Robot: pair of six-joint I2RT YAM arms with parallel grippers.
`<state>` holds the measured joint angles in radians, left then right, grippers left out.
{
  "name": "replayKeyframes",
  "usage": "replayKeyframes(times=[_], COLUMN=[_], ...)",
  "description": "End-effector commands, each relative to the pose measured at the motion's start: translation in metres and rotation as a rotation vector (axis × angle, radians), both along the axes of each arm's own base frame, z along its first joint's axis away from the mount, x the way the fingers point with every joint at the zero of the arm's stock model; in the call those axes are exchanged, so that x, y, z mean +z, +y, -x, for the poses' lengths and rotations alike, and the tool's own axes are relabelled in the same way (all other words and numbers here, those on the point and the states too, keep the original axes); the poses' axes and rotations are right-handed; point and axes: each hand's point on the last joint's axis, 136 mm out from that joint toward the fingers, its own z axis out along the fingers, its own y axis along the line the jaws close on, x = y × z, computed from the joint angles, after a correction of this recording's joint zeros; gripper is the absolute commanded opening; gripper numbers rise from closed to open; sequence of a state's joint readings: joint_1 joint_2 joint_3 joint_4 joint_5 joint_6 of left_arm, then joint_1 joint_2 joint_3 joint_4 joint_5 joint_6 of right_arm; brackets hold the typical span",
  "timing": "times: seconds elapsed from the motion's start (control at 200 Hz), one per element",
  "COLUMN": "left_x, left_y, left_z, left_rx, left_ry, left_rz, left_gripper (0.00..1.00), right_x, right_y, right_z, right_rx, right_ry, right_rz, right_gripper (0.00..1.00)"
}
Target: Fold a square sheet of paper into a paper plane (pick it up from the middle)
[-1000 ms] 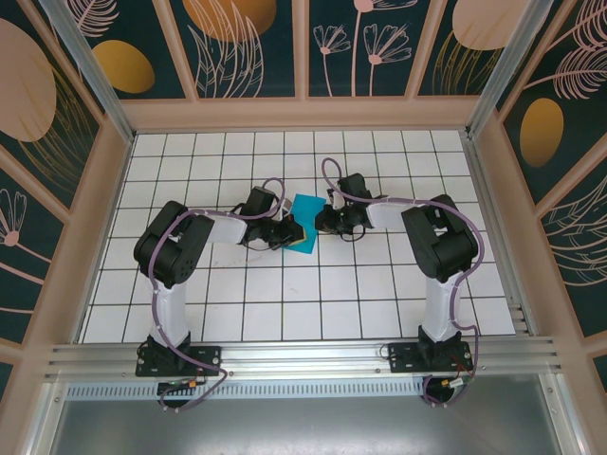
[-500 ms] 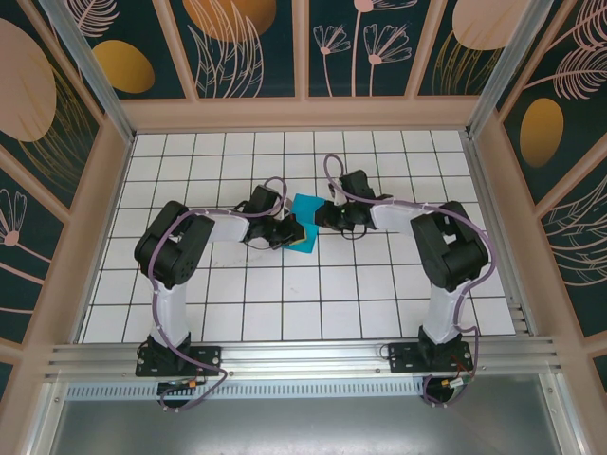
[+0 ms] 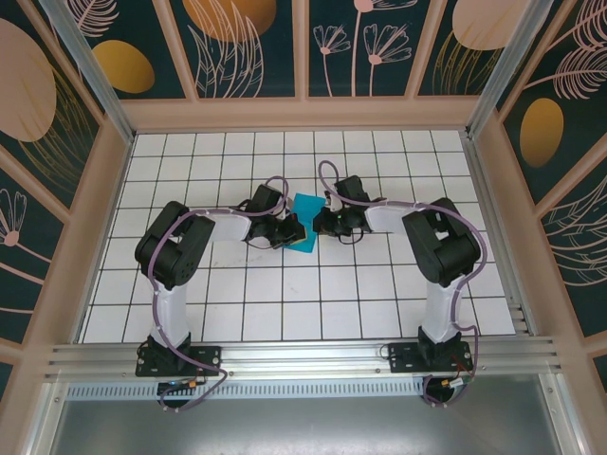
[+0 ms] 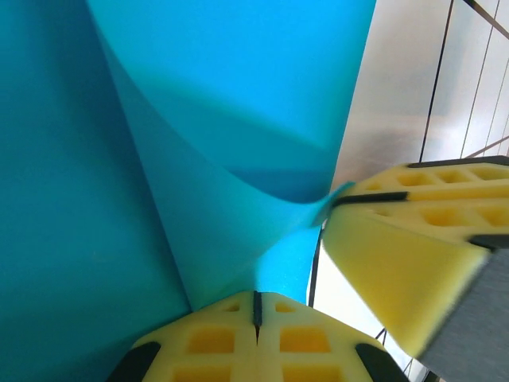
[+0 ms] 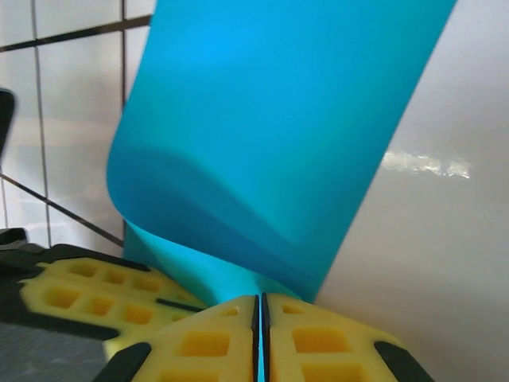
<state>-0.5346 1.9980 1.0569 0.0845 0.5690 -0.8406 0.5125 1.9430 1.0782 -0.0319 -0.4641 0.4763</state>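
Note:
The square sheet of paper [image 3: 305, 220], teal-blue, is lifted off the tiles mid-table and bent into a curl between both grippers. My left gripper [image 3: 290, 230] is at its left side, and its yellow pads [image 4: 223, 334] are shut together where the curled paper [image 4: 199, 119] narrows to a crease. My right gripper [image 3: 322, 222] is at the paper's right side. It is slightly open at the paper [image 5: 278, 119], with a teal sliver showing in the slit between its pads [image 5: 318, 338]. The two grippers are almost touching: the right one's pad [image 4: 398, 247] shows in the left wrist view.
White gridded table [image 3: 285, 294] lies under and around the paper. Wooden walls [image 3: 303, 112] enclose it at the back and sides. Both arms reach inward from their bases [image 3: 175, 355] [image 3: 427, 353] at the near edge.
The right arm's elbow swung out to the right and back while its gripper stayed at the paper's right side. The paper and left gripper have barely moved.

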Motion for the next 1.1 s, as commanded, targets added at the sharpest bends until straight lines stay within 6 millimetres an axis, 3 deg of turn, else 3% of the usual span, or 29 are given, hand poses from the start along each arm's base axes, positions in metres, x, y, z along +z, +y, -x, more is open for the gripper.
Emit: replayKeyframes(times=[0.0, 0.13, 0.335, 0.41, 0.761, 1.096], left_x=[-0.015, -0.005, 0.05, 0.059, 0.029, 0.005], left_y=[0.013, 0.01, -0.004, -0.004, 0.006, 0.014], left_z=[0.002, 0.0, -0.022, -0.028, -0.043, -0.046], left_rx=[0.023, 0.009, -0.002, 0.013, 0.043, 0.043], left_ry=[0.017, -0.007, -0.162, -0.199, -0.206, -0.175], left_rz=[-0.089, -0.07, 0.015, 0.019, -0.094, -0.147], left_gripper=[0.07, 0.07, 0.1, 0.1, 0.07, 0.06], right_x=[-0.004, -0.017, -0.034, -0.036, -0.04, -0.042], right_y=[0.005, -0.003, -0.018, -0.02, -0.021, -0.022], right_z=[-0.004, 0.0, 0.01, 0.011, 0.012, 0.014], right_rx=[0.014, 0.001, 0.002, 0.008, 0.015, 0.019], right_ry=[0.002, 0.032, 0.068, 0.07, 0.079, 0.087], right_rz=[0.005, 0.061, 0.148, 0.16, 0.172, 0.179], right_gripper=[0.13, 0.12, 0.11, 0.11, 0.1, 0.1])
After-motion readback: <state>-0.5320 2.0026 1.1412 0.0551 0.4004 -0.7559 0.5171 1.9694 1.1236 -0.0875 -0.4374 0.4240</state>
